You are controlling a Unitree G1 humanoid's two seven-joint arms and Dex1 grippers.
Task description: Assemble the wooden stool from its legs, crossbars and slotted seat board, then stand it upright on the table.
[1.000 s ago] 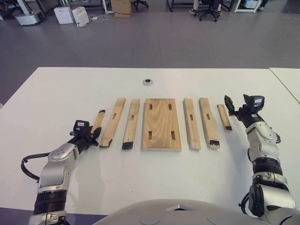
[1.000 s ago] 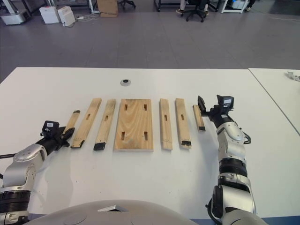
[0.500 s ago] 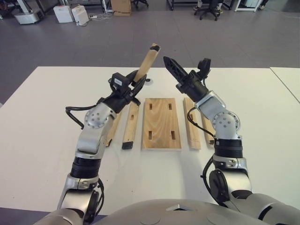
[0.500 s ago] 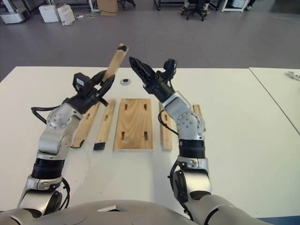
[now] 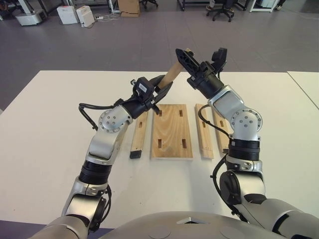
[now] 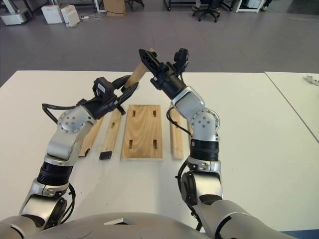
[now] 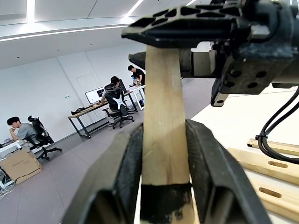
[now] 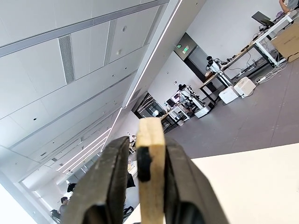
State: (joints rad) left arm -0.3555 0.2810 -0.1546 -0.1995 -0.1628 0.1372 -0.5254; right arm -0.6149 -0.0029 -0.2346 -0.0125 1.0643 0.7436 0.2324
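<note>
The short bar (image 5: 173,73) is up in the air over the seat board's far edge, tilted so its top leans toward 1 o'clock. The left gripper (image 5: 159,91) has its jaws clamped on the lower, dark-tipped end, and the right gripper (image 5: 188,57) is closed on the upper end. So the bar is held at both ends.

The seat board (image 5: 172,132) lies flat mid-table, slots up. At its 9 o'clock lies a long slat (image 5: 140,130), with a second slat (image 6: 89,140) beyond it, partly under the left arm. At 3 o'clock lie an inner slat (image 5: 203,133) and an outer slat (image 5: 219,130) — that one is partly hidden by the right arm. All rest on the white table (image 5: 45,129).
</note>
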